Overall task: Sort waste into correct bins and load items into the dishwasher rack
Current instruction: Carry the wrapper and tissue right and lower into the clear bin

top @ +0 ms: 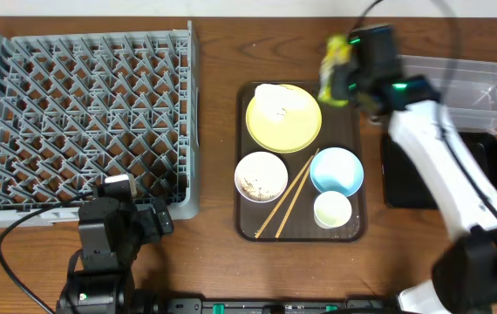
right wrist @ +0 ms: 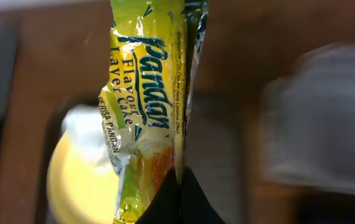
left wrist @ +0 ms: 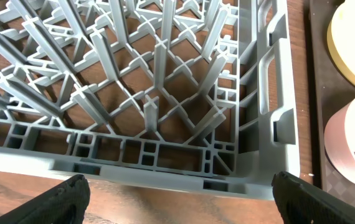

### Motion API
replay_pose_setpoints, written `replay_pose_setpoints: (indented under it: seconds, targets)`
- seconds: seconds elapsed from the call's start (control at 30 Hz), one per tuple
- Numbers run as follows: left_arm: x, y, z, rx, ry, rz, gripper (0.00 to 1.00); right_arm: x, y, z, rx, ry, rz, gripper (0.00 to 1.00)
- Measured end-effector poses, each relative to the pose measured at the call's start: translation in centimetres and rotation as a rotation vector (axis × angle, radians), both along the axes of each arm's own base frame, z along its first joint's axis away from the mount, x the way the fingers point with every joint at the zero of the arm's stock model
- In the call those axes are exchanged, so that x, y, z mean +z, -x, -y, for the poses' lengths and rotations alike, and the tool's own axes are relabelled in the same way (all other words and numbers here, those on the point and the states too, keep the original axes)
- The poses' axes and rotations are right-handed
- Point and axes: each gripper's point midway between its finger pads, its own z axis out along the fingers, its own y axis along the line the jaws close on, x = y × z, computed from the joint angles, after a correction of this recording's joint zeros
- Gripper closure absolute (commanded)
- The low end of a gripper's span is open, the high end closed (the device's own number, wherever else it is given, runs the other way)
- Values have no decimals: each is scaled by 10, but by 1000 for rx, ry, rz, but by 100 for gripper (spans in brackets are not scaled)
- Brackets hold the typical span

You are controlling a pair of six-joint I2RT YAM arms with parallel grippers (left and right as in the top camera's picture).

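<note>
yellow plate [top: 288, 122], one, bearing one napkin [top: 270, 94]; one white bowl [top: 261, 175], one blue bowl [top: 337, 170], one cup [top: 332, 209], two chopsticks [top: 290, 196]. right hand [right wrist: 177, 198] pinches one wrapper [right wrist: 141, 106]; left hand [left wrist: 184, 196] gapes wide by one rack [top: 83, 105].

The claw [right wrist: 177, 202] pinches the lower end of a snack wrapper [right wrist: 146, 106], its dark fingers meeting at the bottom edge. The green-yellow wrapper, orange lower down, reads "Pandan" and "Layer Cake" sideways. Blurred behind it are a yellow plate [right wrist: 78, 186] bearing a white napkin [right wrist: 90, 134] lower left, a clear tub [right wrist: 321, 118] right, and the brown bench [right wrist: 227, 62].
</note>
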Motion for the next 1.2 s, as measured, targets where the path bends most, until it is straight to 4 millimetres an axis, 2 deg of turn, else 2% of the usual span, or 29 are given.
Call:
replay_pose_setpoints:
  seconds: [0.07, 0.13, 0.3, 0.5, 0.67, 0.7, 0.77, 0.87, 1.1, 1.2]
  targets:
    - [0, 0, 0, 0, 0, 0, 4, 12, -3, 25, -63, 30, 34, 99]
    - [0, 0, 0, 0, 0, 1, 4, 15, -6, 54, -139, 69, 44, 99]
    - [0, 0, 0, 0, 0, 1, 4, 5, -9, 117, -291, 133, 22, 99]
    - [0, 0, 1, -2, 2, 1, 4, -11, -7, 168, -402, 162, -22, 99]
    - [0, 0, 1, -2, 2, 1, 4, -42, -9, 182, -429, 178, -91, 97]
    - [0, 0, 1, -2, 2, 1, 4, -49, -10, 183, -429, 180, -106, 92]
    - [0, 0, 1, -2, 2, 1, 4, -60, -13, 184, -430, 181, -126, 75]
    - [0, 0, 1, -2, 2, 1, 4, -68, -13, 183, -422, 183, -143, 55]
    - [0, 0, 1, -2, 2, 1, 4, -66, -20, 174, -385, 138, -122, 52]
    - [0, 0, 1, -2, 2, 1, 4, -61, -29, 158, -327, 63, -85, 52]
